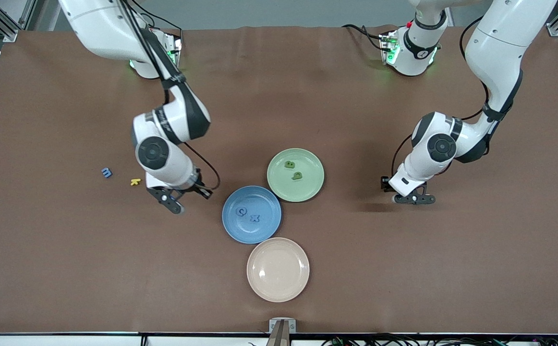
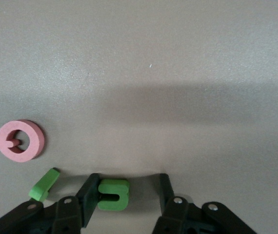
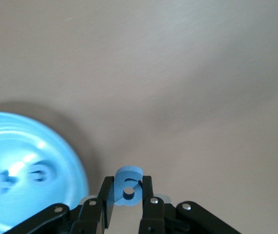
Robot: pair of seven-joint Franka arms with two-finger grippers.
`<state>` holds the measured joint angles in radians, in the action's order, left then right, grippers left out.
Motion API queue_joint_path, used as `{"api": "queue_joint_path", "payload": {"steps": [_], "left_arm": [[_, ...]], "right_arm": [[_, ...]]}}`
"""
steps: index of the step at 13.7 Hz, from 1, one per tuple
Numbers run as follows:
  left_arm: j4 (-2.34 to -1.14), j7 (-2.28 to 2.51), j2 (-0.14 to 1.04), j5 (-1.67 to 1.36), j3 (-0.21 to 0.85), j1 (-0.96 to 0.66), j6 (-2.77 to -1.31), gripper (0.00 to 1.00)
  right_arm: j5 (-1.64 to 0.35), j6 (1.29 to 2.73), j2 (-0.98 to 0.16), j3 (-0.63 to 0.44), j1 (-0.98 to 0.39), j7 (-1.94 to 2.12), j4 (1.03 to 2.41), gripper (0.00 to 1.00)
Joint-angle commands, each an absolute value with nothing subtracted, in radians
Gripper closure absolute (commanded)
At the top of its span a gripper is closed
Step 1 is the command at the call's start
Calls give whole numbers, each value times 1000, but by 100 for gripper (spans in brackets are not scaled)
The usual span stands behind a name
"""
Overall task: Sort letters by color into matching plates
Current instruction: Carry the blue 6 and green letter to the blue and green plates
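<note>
On the brown counter (image 1: 67,269), the round blue plate (image 1: 251,230) and pale green plate (image 1: 308,190) hold two matching letters each. The right tool (image 3: 128,200), beside the blue plate, clamps a blue foam letter (image 3: 128,186). The left tool (image 2: 127,192), low over the counter, stands open around a green foam letter (image 2: 113,194).

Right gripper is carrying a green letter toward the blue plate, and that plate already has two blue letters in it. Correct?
Not quite: the letter clamped in the right gripper is blue, not green, as the right wrist view shows. The blue plate does hold two blue letters.
</note>
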<state>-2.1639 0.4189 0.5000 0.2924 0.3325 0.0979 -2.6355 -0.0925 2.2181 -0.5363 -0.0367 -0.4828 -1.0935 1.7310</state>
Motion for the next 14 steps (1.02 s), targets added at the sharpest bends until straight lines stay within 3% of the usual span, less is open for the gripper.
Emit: {"api": "queue_joint_path", "payload": {"steps": [1,5,7,14], "left_arm": [[-2152,439,531,311,331,94,-2648,54],[-2151,439,529,311,331,94,-2648,75],[-2151,440,528,311,331,94,-2646,81],[-2135,510,456,311,365,74,-2553,84]], "right_arm": [[-124,2126,-672,-46,-511,-1175,1496,100],[-161,2114,-701,-45,-534,-1198,1425,100],[-170,2111,-716,-46,-549,-1227,1379,100],[-167,2121,-790,-46,-583,-1241,1278,100]]}}
